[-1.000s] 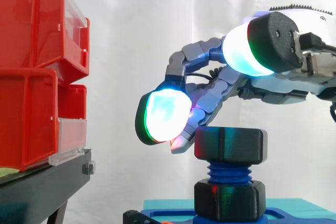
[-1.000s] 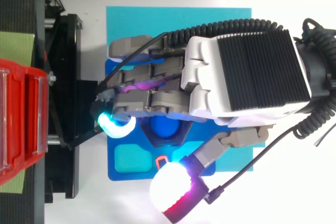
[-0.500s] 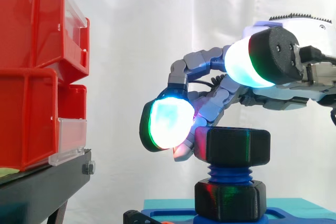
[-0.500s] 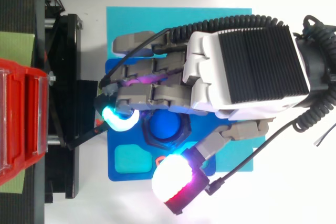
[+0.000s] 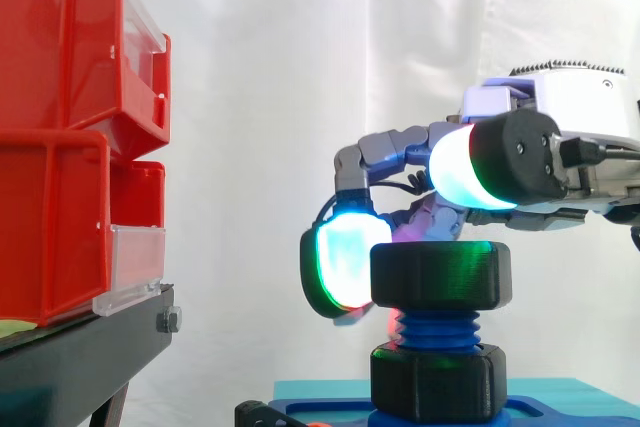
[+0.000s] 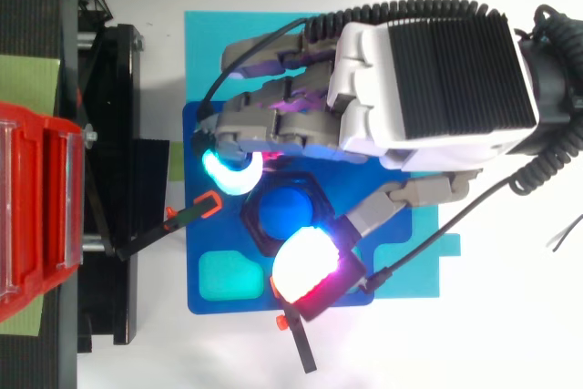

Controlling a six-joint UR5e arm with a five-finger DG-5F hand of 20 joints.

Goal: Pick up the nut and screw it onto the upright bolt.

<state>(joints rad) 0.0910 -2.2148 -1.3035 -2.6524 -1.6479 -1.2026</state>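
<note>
Atop the bolt point(image 5: 432, 329) at the middle of the blue base point(image 6: 239, 303), my hand point(image 6: 428, 79) closes in on the nut point(image 5: 440, 275) to turn it.

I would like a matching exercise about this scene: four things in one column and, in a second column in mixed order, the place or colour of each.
Things:
1. upper nut
2. bolt
3. red bins
4. lower nut

Descriptions:
A. at the left, on the black stand
B. blue, upright, threaded
C. black, at the foot of the bolt, on the blue base
D. black, at the top of the bolt, near the glowing pads of the hand

Right pairs: 1-D, 2-B, 3-A, 4-C.
</note>
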